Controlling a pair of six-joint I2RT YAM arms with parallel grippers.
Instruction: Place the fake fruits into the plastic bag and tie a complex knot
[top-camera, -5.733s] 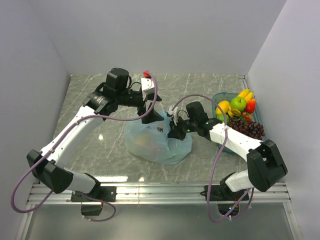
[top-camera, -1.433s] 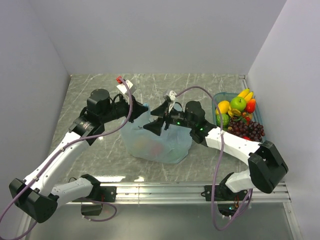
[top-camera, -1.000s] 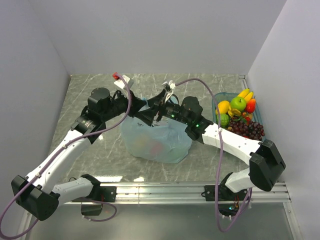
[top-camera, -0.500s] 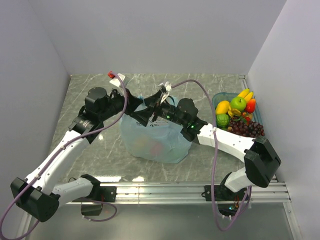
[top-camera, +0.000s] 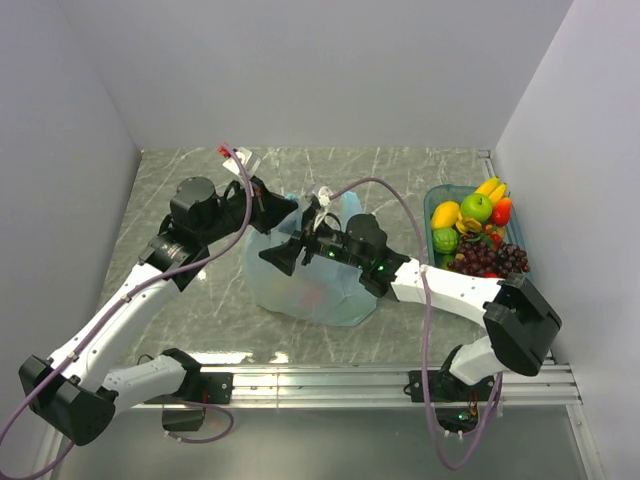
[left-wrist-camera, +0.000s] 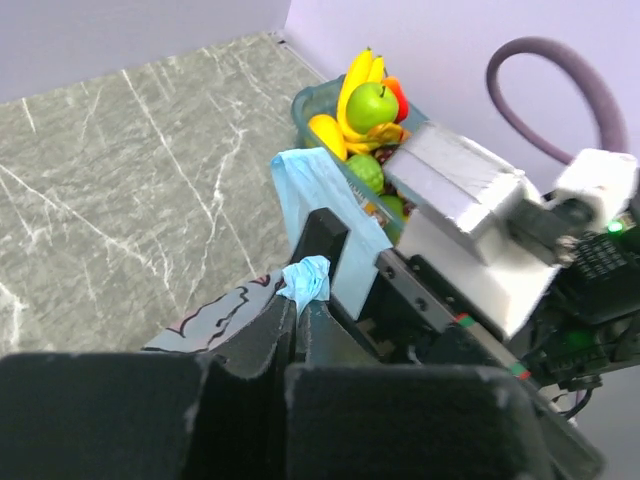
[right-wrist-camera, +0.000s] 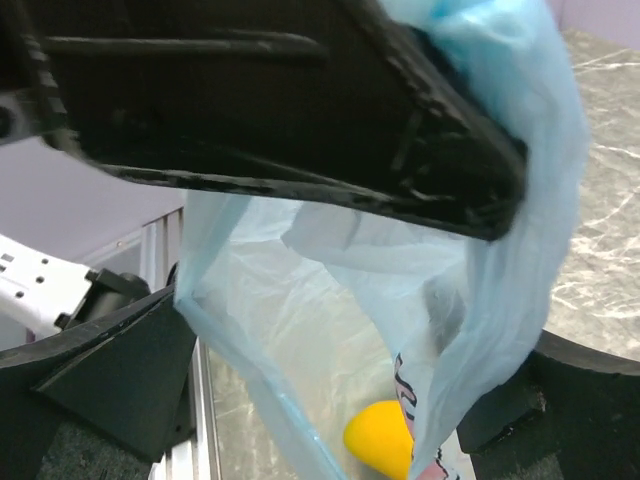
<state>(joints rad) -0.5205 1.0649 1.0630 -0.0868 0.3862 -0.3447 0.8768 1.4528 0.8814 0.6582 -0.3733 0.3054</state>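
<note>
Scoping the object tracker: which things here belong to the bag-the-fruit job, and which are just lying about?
Job: plastic bag, pinched by the left gripper; fake fruits; one yellow fruit inside the bag.
Just there: teal tray holding the fruits; purple cables; metal rail.

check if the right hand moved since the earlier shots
Yes. The right hand has moved left across the top of the bag, farther from the tray.

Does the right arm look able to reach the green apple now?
Probably not at once: the right pincer is spread open in the mouth of the bag, with plastic draped over one finger. The green apple itself lies uncovered, with nothing over it.
</note>
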